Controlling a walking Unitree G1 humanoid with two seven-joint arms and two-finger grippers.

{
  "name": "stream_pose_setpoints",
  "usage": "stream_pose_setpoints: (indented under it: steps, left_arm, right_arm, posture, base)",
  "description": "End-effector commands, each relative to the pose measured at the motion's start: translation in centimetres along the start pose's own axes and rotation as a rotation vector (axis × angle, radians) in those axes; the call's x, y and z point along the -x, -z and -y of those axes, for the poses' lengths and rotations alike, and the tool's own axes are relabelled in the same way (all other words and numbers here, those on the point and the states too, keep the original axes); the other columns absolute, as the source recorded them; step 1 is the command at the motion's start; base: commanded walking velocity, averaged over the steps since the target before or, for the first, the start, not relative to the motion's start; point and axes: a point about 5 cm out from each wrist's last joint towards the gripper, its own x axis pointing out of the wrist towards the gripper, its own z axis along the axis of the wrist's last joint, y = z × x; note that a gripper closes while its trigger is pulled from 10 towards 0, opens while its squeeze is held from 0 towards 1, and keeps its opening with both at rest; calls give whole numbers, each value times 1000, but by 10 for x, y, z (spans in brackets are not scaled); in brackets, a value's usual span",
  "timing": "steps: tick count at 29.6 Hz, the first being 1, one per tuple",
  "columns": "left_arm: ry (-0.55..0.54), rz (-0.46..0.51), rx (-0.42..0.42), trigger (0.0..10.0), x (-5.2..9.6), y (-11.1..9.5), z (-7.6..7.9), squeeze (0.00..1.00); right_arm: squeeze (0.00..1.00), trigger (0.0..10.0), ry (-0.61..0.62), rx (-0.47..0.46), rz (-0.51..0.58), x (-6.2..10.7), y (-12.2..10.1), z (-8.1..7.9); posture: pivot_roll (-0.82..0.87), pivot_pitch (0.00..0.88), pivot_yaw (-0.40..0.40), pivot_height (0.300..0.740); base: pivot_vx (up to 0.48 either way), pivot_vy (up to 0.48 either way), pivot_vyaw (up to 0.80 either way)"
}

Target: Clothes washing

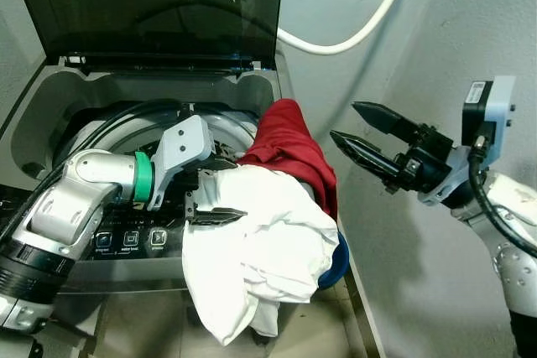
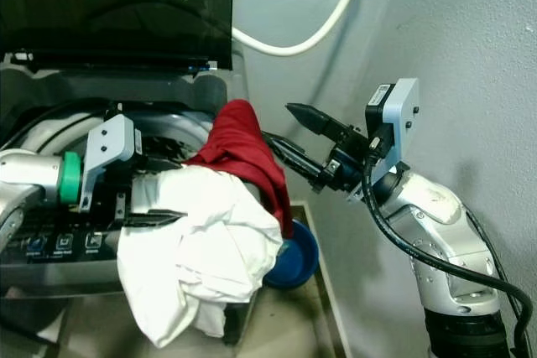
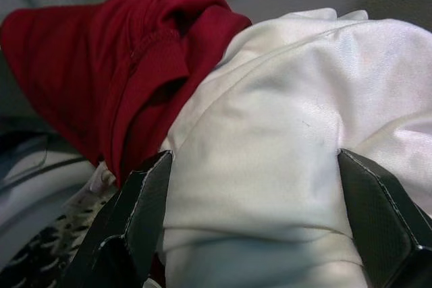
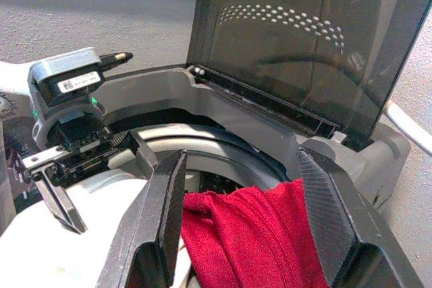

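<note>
1. Nearest the camera, a white garment (image 1: 260, 249) hung over the front right rim of the top-loading washing machine (image 1: 50, 115), its lower folds trailing down the cabinet front toward the floor, evidently not yet fed into the drum.
2. The left gripper (image 1: 220, 200) reached in from the left above the control panel (image 1: 130, 241), its black fingers spread open over a fold of the white garment, apparently to lift the trailing cloth inward.
3. A blue basin (image 2: 295, 259) sat low at the machine's right, partly hidden by the cloth.
4. Just behind, a red garment (image 1: 289, 153) was draped over the right rim, half inside the tub.
5. The right gripper (image 1: 369, 136) hovered to the right of the red garment, fingers spread and empty, seemingly poised to take it.
6. Farthest back, the tinted lid (image 1: 159, 6) stood raised, leaving the drum open, with a white hose (image 1: 361, 31) along the wall.
</note>
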Motion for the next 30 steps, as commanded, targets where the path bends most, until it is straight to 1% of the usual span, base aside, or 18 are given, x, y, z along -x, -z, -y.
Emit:
stream_pose_setpoints:
  steps: [1, 13, 14, 16, 17, 18, 19, 20, 21, 23, 24, 26, 27, 28, 29, 30]
  left_arm:
    - [-9, -14, 2, 0, -1, 5, -2, 0]
    - [-100, 35, -33, 0, -3, -1, -13, 0]
    - [-151, 29, -38, 0, -2, 0, -18, 0]
    - [-207, 22, -44, 0, -2, 1, -25, 0]
    - [-299, -2, -38, 0, 0, 3, -34, 0]
    - [-299, -2, -38, 0, 0, 3, -34, 0]
    - [-552, -42, -16, 10000, 13, 6, -59, 0]
    - [-552, -42, -16, 10000, 13, 6, -59, 0]
    - [-684, -57, -1, 10000, 23, 8, -72, 0]
    - [-938, -88, 22, 10000, 51, 10, -91, 0]
    - [-938, -88, 22, 10000, 51, 10, -91, 0]
    - [-1108, -142, 33, 10000, 76, 14, -102, 0]
    - [-1240, -182, 56, 10000, 96, 20, -106, 0]
    - [-1326, -209, 71, 10000, 109, 23, -109, 0]
    - [-1456, -256, 78, 10000, 131, 29, -110, 0]
    - [-1456, -256, 78, 10000, 131, 29, -110, 0]
  right_arm:
    - [0, 10000, -6, 13, 2, -2, -2, 0]
    - [0, 10000, -2, 15, 5, -4, -2, 0]
    - [0, 10000, -1, 16, 4, -4, -1, 0]
    - [0, 10000, 0, 17, 3, -4, -1, -1]
    - [0, 10000, 1, 17, 3, -5, 0, -1]
    - [0, 10000, 1, 17, 3, -5, 0, -1]
    - [0, 10000, 4, 18, 2, -5, 0, -1]
    - [0, 10000, 4, 18, 2, -5, 0, -1]
    - [0, 10000, 7, 19, 2, -5, 0, -1]
    - [0, 10000, 9, 18, 1, -5, 1, -1]
    - [0, 10000, 9, 18, 1, -5, 1, -1]
    - [0, 10000, 11, 17, 1, -5, 1, -1]
    - [0, 10000, 12, 16, 1, -6, 2, -1]
    - [0, 10000, 12, 15, 1, -6, 2, -1]
    - [0, 10000, 13, 14, 1, -7, 2, -2]
    - [0, 10000, 13, 14, 1, -7, 2, -2]
  posture:
    - [37, 63, -4, 740]
    - [38, 58, -7, 740]
    - [38, 51, -5, 740]
    - [38, 51, -5, 740]
    - [37, 50, -4, 740]
    - [37, 50, -4, 740]
    - [36, 50, -3, 740]
    - [36, 50, -3, 740]
    - [36, 50, -3, 740]
    - [37, 51, -3, 740]
    - [37, 51, -3, 740]
    - [37, 51, -3, 740]
    - [43, 57, -6, 740]
    - [43, 57, -6, 740]
    - [45, 59, -6, 740]
    - [45, 59, -6, 740]
  base:
    - [0, 0, 0]
    - [0, 0, 0]
    - [0, 0, 0]
    - [0, 0, 0]
    - [0, 0, 0]
    - [0, 0, 0]
    - [0, 0, 0]
    - [0, 0, 0]
    - [0, 0, 0]
    - [0, 0, 0]
    - [0, 0, 0]
    - [0, 0, 0]
    - [0, 0, 0]
    - [0, 0, 0]
    - [0, 0, 0]
    - [0, 0, 0]
